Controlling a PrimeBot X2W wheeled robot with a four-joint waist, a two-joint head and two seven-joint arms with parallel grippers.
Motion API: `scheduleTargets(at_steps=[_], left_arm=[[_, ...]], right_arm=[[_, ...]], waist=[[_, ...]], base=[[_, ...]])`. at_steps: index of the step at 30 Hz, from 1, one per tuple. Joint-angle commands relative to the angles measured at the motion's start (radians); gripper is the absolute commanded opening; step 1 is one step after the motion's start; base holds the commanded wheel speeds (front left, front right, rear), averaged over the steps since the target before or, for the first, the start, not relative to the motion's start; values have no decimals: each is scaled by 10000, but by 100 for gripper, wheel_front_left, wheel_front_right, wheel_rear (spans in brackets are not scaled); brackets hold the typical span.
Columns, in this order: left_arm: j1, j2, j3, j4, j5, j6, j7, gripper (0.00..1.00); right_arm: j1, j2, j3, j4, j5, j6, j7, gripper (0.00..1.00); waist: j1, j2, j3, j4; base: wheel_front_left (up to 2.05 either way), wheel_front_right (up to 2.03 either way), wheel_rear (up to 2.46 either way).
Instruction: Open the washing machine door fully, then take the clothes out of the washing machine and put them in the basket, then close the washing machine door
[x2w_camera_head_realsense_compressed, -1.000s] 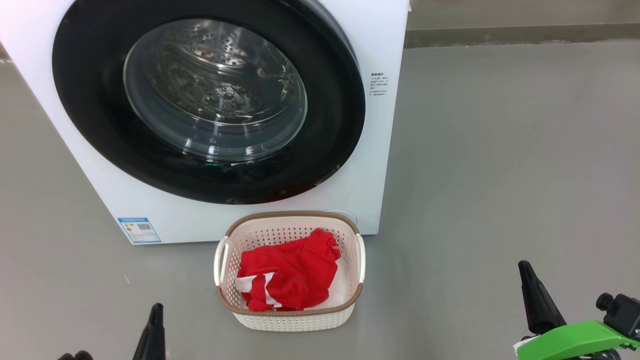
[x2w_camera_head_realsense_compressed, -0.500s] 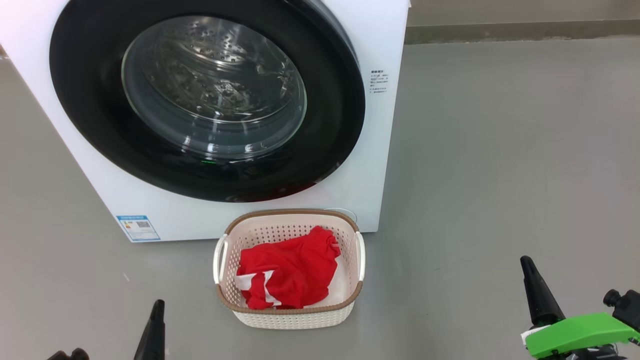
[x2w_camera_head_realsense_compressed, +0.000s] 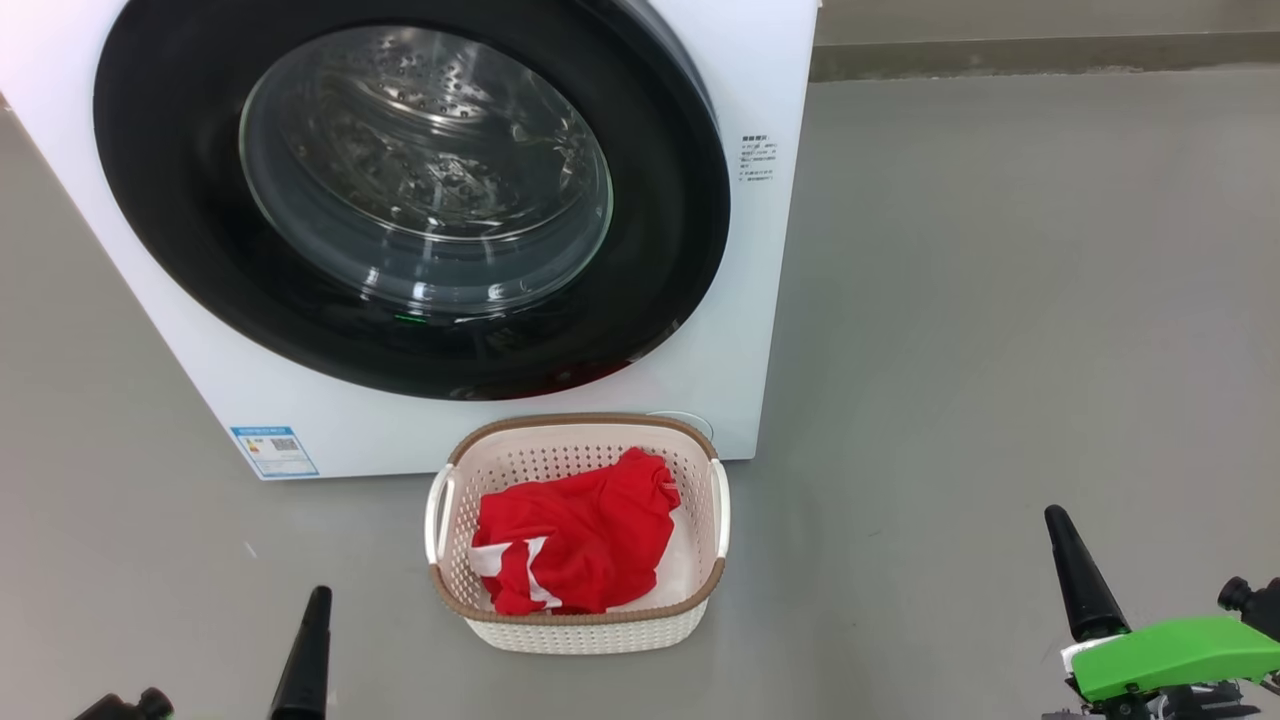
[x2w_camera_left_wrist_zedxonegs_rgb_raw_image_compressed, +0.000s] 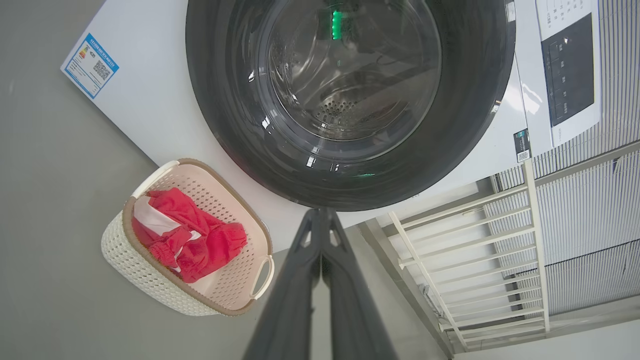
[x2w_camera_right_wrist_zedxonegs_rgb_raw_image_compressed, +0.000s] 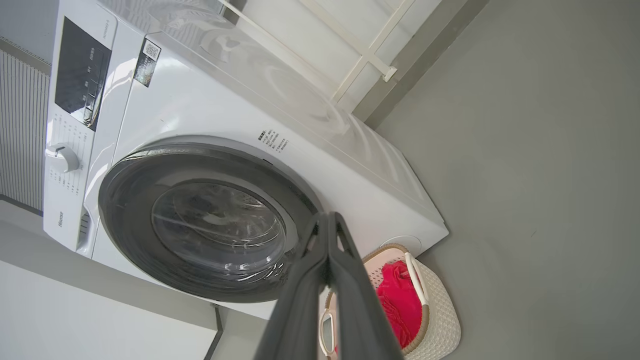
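On the grey floor (x2w_camera_head_realsense_compressed: 1000, 300) in the head view, the basket (x2w_camera_head_realsense_compressed: 575, 420) stands just before the washer (x2w_camera_head_realsense_compressed: 760, 300), heaped with red, white-striped clothes (x2w_camera_head_realsense_compressed: 580, 535). The door (x2w_camera_head_realsense_compressed: 660, 250) is shut, its black rim against the front. The left gripper (x2w_camera_head_realsense_compressed: 317, 605) and right gripper (x2w_camera_head_realsense_compressed: 1058, 525) point up at the bottom corners, well apart from the basket. A blue label (x2w_camera_head_realsense_compressed: 273, 451) marks the washer's lower corner. In the left wrist view, the fingers are pressed together and empty. In the right wrist view, so are the right's, and the panel (x2w_camera_right_wrist_zedxonegs_rgb_raw_image_compressed: 80, 75) sits above the knob (x2w_camera_right_wrist_zedxonegs_rgb_raw_image_compressed: 62, 157) and the word "Hisense".
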Motion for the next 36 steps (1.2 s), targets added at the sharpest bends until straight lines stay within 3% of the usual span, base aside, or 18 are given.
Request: scheduleTargets(at_steps=[1,36], left_arm=[[-453,178,279,-187,-252,-143,84,0],[-1014,241,501,230,-4083,-451,1060,0]], right_arm=[[-573,-168,97,-220,275,2,66,0],[-1093,-231,-70,28,4385,-8,1087,0]], waist=[[-1,0,6,0],[-1,0,196,-20]], base=[[0,0,0],[0,0,0]])
